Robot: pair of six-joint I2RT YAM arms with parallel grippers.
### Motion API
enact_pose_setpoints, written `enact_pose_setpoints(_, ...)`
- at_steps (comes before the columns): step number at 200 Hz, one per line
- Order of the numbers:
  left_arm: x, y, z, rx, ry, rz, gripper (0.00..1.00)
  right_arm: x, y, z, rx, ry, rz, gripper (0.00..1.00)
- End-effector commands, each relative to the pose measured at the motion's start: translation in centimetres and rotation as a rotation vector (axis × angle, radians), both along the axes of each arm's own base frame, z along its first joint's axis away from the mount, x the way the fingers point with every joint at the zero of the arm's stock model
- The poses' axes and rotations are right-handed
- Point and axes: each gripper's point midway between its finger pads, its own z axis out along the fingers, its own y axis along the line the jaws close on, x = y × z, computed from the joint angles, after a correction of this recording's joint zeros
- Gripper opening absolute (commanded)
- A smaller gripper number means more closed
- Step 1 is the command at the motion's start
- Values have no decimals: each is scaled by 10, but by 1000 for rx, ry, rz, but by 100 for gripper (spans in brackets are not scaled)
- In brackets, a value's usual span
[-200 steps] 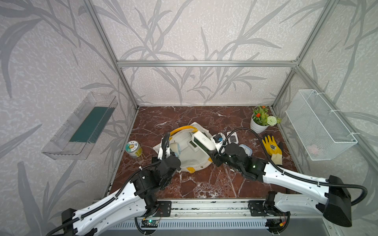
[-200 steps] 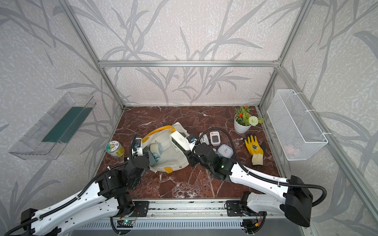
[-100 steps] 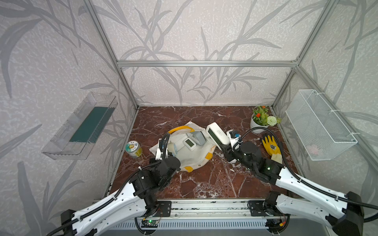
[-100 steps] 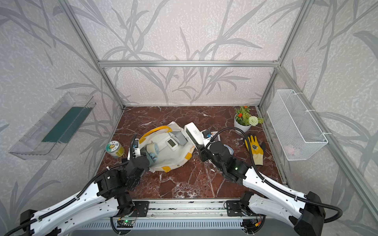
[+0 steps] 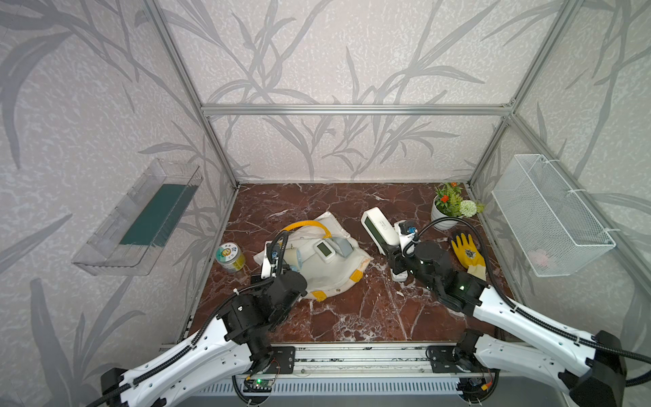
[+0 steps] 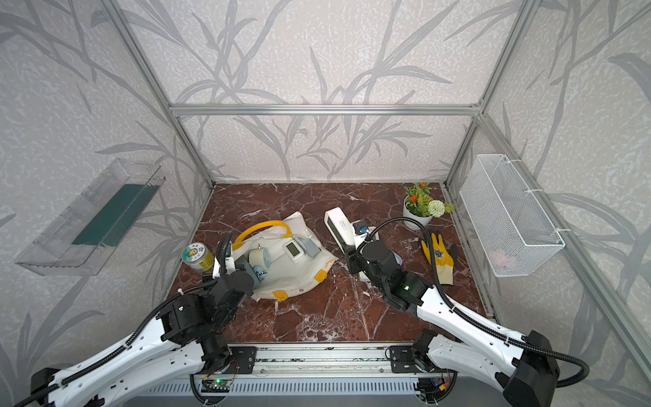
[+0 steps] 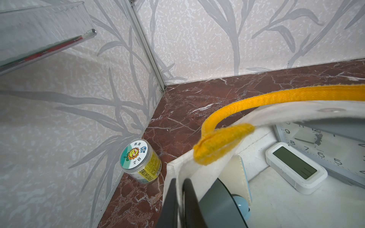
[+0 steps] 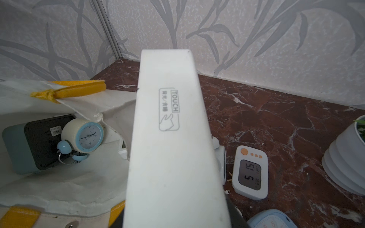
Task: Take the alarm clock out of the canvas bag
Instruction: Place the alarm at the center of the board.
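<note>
Your right gripper point(image 5: 387, 248) is clamped on the lower end of the long white alarm clock point(image 5: 377, 225). The clock is tilted, looks to be off the surface, and is fully outside the canvas bag point(image 5: 327, 275), near its right side. Your left gripper point(image 7: 178, 199) is pinched shut on the bag's rim, propping the mouth open. Extraction looks done, so you're at the put-down step. Next: lower onto bare table point(image 5: 352, 317), then release. Pick the spot carefully, because a small digital clock point(image 8: 249, 172) lies close under that wrist. The bag also holds a round bell clock point(image 8: 87, 136) if more need to come out.
</note>
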Motion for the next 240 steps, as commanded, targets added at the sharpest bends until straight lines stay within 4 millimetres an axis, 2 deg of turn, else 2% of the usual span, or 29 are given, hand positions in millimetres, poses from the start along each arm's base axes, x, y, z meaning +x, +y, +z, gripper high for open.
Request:
enact_pose_setpoints(1, -5, 17, 12, -8, -41, 66, 0, 10, 2, 17, 23, -12, -31, 28)
enact_pose_setpoints(73, -11, 34, 19, 2, -40, 122, 0, 20, 5, -14, -20, 66, -67, 28)
enact_pose_setpoints(113, -14, 42, 21, 2, -41, 145, 0, 23, 9, -21, -22, 85, -67, 28)
enact_pose_setpoints(158, -17, 51, 21, -3, -40, 186, 0, 27, 19, -40, -35, 148, -57, 28)
enact_pose_setpoints(240, -15, 51, 18, -17, -36, 200, 0, 43, 31, -68, -65, 226, -108, 28)
